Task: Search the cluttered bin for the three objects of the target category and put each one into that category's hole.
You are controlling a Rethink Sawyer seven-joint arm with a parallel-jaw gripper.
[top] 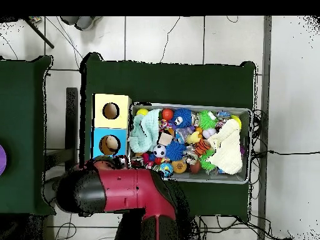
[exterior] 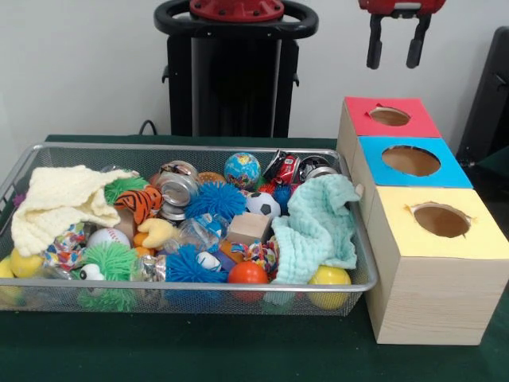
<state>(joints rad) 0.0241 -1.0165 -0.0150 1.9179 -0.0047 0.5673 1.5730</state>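
Front view: gripper (exterior: 397, 41) spread, empty, above red-topped box (exterior: 390, 117) (target category unclear). Balls scattered through bin (exterior: 199, 288); best lifting mint cloth (exterior: 318, 227) first, 3 needed.

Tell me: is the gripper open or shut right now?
Open. The gripper hangs above the red-topped box, its two black fingers apart with nothing between them.

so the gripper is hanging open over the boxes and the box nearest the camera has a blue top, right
Not quite. In the front view the gripper does hang open above the boxes, but the nearest box has a yellow top; blue is the middle box.
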